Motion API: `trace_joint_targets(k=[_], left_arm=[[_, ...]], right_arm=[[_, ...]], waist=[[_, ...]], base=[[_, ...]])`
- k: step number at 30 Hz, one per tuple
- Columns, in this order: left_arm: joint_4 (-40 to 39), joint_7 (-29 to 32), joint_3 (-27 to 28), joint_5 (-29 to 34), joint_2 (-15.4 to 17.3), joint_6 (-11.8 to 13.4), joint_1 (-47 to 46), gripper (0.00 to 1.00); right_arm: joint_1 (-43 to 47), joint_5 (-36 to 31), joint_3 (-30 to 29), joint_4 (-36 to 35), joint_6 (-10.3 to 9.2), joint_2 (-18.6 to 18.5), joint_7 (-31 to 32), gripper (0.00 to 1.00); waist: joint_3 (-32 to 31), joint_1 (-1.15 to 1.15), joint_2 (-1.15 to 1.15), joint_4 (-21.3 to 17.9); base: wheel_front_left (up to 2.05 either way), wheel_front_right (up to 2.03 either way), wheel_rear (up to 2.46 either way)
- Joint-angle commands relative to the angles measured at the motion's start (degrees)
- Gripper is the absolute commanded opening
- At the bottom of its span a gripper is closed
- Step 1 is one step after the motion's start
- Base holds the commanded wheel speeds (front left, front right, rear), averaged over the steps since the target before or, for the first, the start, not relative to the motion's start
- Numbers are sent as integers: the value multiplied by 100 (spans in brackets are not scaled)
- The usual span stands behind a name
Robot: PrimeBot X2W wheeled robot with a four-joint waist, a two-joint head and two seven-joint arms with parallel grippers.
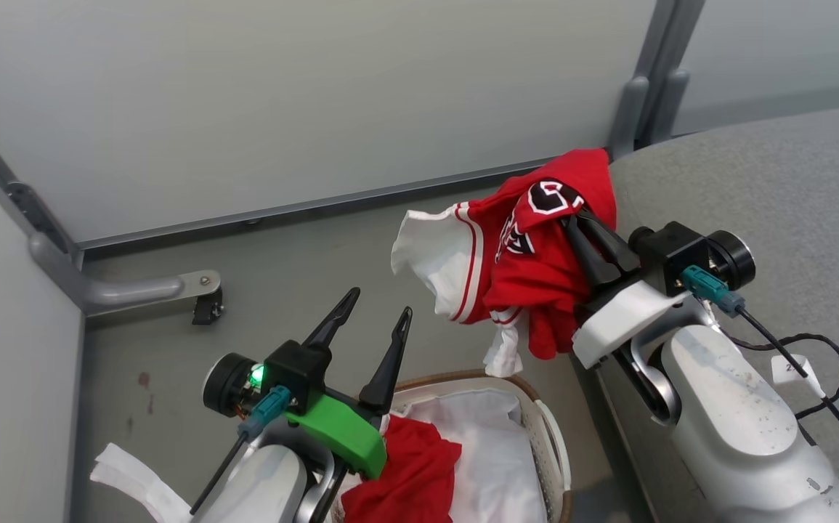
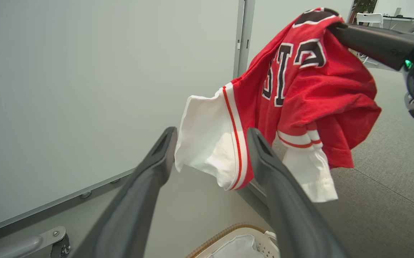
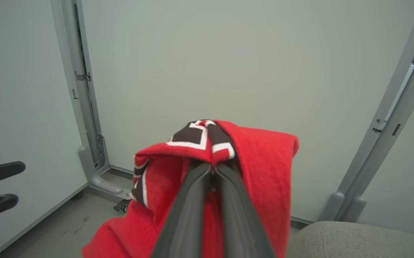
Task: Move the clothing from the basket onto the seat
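Observation:
My right gripper (image 1: 573, 216) is shut on a red jersey (image 1: 535, 254) with white sleeves and black-and-white numerals. The jersey hangs in the air at the left edge of the grey seat (image 1: 768, 174), above the floor. In the right wrist view the fingers (image 3: 192, 193) pinch a fold of this clothing (image 3: 264, 161). My left gripper (image 1: 379, 303) stands open and empty over the basket (image 1: 535, 399), left of the jersey (image 2: 300, 89). Another red garment (image 1: 404, 472) lies in the basket beside a loose white cloth (image 1: 499, 450).
Pale partition walls close off the back and left, with a metal foot bracket (image 1: 150, 290) on the grey floor. A white cloth strip (image 1: 128, 472) lies at the lower left. A black cable (image 1: 819, 363) trails over the seat by my right arm.

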Motion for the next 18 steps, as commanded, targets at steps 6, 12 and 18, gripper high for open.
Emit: trace_joint_targets(k=[6,12,18], left_arm=[[-84,-3,67,147,-133,-39,54,100],[-117,-3,-27,228,-186,-48,-116,100],[-120,-3,-171,180,-130,-50,-248,100]], right_arm=[[104,-107,-270,-107,-6,-89,-16,0],[153,-169,-599,-222,-6,-83,-15,0],[191,-200,-967,-303,-5,16,-16,0]], waist=[[402,0,-1,-878],[762,0,-1,-1490],[1041,0,-1,-1749]], base=[[0,0,0],[0,0,0],[0,0,0]])
